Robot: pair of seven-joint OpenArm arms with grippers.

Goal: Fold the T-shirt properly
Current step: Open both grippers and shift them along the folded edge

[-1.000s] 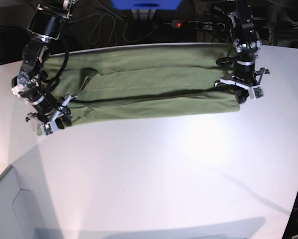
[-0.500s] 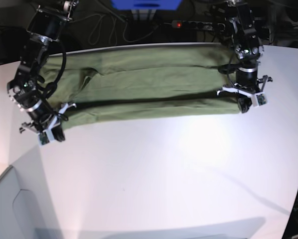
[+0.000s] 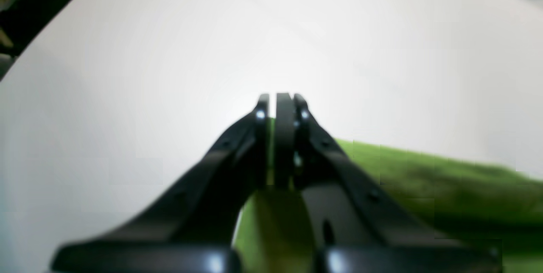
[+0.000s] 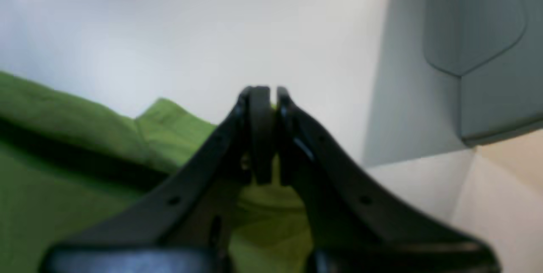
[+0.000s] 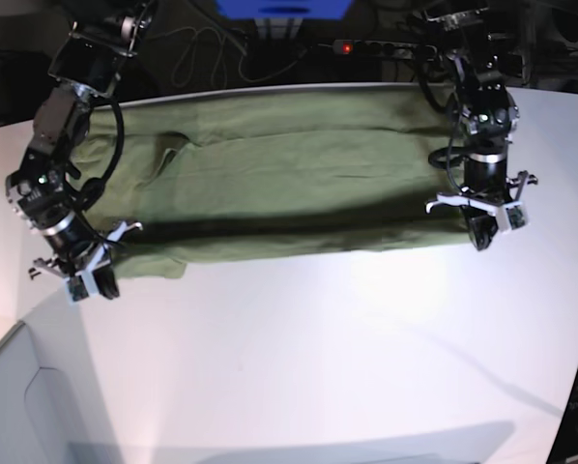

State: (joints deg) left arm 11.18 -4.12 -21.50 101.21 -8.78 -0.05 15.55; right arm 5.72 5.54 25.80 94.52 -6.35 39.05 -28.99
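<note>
The olive-green T-shirt (image 5: 289,184) lies as a long band across the far half of the white table (image 5: 318,348), folded lengthwise with its near edge raised and casting a shadow. At the right end of that edge my left gripper (image 5: 482,235) is shut on the cloth. The left wrist view shows the gripper (image 3: 281,97) closed, with the T-shirt (image 3: 424,171) pinched between the fingers. My right gripper (image 5: 98,282) is shut on the left end of the near edge. Seen from the right wrist, that gripper (image 4: 263,90) is closed over the green T-shirt (image 4: 63,171).
The table's left corner edge (image 5: 18,329) runs close to my right gripper, with a grey panel-like object beyond it. A power strip (image 5: 366,45) with a red light, cables and a blue object (image 5: 284,8) sit behind the table.
My right gripper has shut on the shirt's near edge. Both grippers have moved toward the table's front, drawing that edge with them and widening the band of cloth.
</note>
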